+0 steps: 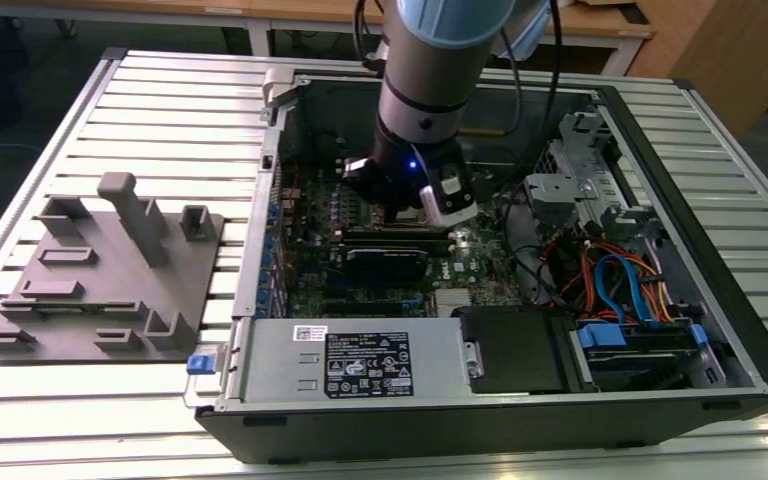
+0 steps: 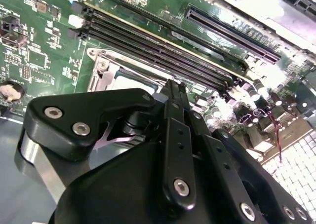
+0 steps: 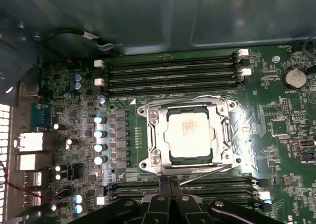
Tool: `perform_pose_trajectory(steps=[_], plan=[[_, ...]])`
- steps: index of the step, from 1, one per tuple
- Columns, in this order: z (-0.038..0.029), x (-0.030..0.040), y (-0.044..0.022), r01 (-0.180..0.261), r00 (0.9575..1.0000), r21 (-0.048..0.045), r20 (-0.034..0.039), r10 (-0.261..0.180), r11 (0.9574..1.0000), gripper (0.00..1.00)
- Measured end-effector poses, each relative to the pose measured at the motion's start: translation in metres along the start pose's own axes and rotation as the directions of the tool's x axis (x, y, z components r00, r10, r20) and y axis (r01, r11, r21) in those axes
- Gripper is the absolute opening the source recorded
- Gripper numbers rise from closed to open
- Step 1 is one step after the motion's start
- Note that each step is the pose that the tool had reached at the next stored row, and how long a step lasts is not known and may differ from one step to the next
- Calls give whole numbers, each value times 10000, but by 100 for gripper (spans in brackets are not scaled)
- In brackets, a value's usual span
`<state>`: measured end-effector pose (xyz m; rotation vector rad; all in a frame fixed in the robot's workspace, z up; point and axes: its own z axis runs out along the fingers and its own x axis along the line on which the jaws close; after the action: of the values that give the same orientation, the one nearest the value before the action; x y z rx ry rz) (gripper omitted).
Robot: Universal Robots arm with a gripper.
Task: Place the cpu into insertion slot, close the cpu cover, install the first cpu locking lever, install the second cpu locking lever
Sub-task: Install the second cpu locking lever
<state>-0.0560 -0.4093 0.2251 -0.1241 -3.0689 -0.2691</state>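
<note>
In the first wrist view the cpu (image 3: pixel 190 132), a pale silver square, lies in its socket on the green motherboard. The cpu cover (image 3: pixel 154 135), a silver frame, lies flat around it. A thin metal locking lever (image 3: pixel 207 173) runs at a slant along the socket edge nearest my gripper. My gripper (image 3: pixel 168 180) is shut with its black fingers pressed together, the tips right at that edge beside the lever's end. In the second wrist view the gripper (image 2: pixel 175 86) points at the cover's corner (image 2: pixel 106 68). In the exterior view the gripper (image 1: pixel 440 212) is low inside the computer case.
Black memory slots (image 3: pixel 170 73) flank the socket on two sides, and a row of capacitors (image 3: pixel 98 140) stands beside it. The case walls (image 1: pixel 277 130), a power supply (image 1: pixel 357 360) and coloured cables (image 1: pixel 611 280) crowd the arm. A grey fixture plate (image 1: pixel 104 280) lies at the exterior view's left.
</note>
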Motion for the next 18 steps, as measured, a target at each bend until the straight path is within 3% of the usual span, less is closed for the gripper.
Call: perform_pose_trajectory(steps=[3,7,10,12,15,16,18], plan=[[-1,22,-35,-1,10000,-171,-17,1,9999,10],[40,38,-64,1,10000,-207,-21,-1,9998,10],[69,44,-83,6,10000,-307,-31,-7,9995,10],[77,44,-101,14,10000,-472,-43,-16,9989,10],[80,57,-124,31,10000,-863,-77,-38,9963,10],[80,63,-133,34,10000,-948,-84,-42,9955,10],[81,66,-155,39,10000,-985,-86,-47,9951,10]])
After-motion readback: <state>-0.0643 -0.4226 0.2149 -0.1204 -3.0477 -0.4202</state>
